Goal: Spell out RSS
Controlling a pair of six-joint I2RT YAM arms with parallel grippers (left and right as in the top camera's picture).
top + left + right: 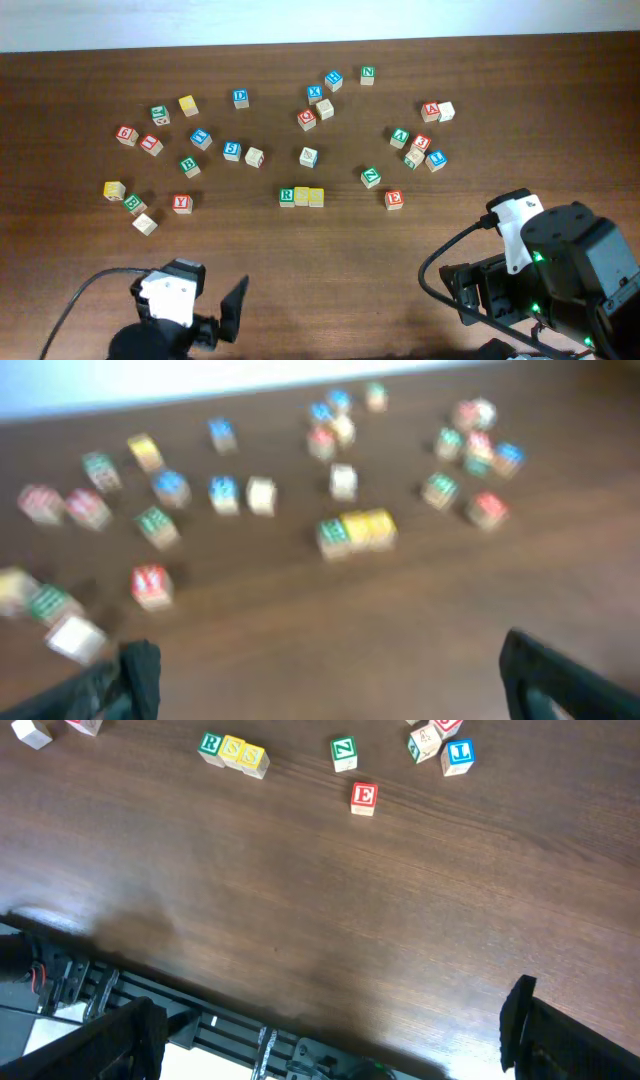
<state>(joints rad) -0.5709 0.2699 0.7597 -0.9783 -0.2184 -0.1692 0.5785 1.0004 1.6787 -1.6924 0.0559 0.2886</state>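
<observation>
Three blocks sit in a row near the middle of the brown table (pixel 330 260). The green R block (pixel 287 196) comes first, the first yellow S block (pixel 302 196) is in the middle, and the second yellow S block (pixel 316 197) is at the end. They touch side by side and spell RSS. Many other letter blocks lie all around them. A green N block (pixel 371 177) and a red E block (pixel 394 199) are near the row on one side, and a red Y block (pixel 181 203) is well apart on the other side. The left gripper (pixel 327 650) hangs over the near edge of the table, far from the row. Its jaws are spread wide and hold nothing, though its own picture is blurry. The right gripper (pixel 330 1010) is also back at the near edge. Its jaws are spread wide too, with nothing between them.
</observation>
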